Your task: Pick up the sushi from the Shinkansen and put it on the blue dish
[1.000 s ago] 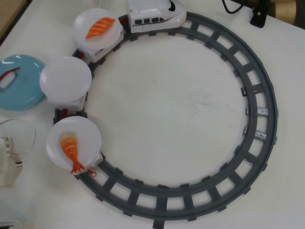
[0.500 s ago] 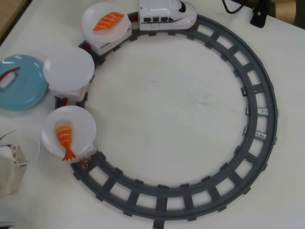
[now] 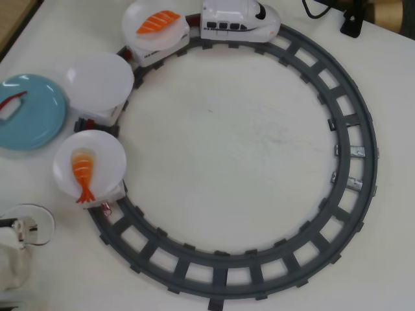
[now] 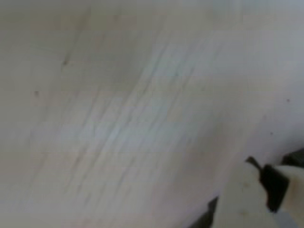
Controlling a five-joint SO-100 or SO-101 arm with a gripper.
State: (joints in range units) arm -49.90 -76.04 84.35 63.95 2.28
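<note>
Overhead view: white worktop (image 3: 227, 142) carries a grey ring of track (image 3: 353, 123) that takes up most of the frame. On the upper arc sits the white train (image 3: 240, 21), nose to the right, with three cars behind it curving down the left side, each topped by a round white plate so the food rides above the rails. The plate nearest the engine (image 3: 155, 29) holds an orange white-striped salmon piece (image 3: 157, 21); the middle plate (image 3: 98, 80) is bare; the last plate (image 3: 89, 163) holds an orange shrimp piece (image 3: 83, 173), tail toward the bottom of the frame. Just left of the middle car, off the track and near that plate's rim, lies the blue dish (image 3: 32, 120) flat on the worktop, set close so a lift from train to dish is short. The sushi (image 3: 11, 107), dark red slab on white rice, rests on the left part of that dish at the frame edge, partly cut off. Judged from this, the bare middle plate is likely where it came from, and the placing looks done. Bottom-left corner shows a pale part of the arm (image 3: 14, 259), well clear of the dish. Wrist view is blurred: mostly bare worktop, a pale and black part of the end effector (image 4: 266, 190) at lower right. Whether its jaws are apart or together, I cannot tell; nothing is seen in them.
</note>
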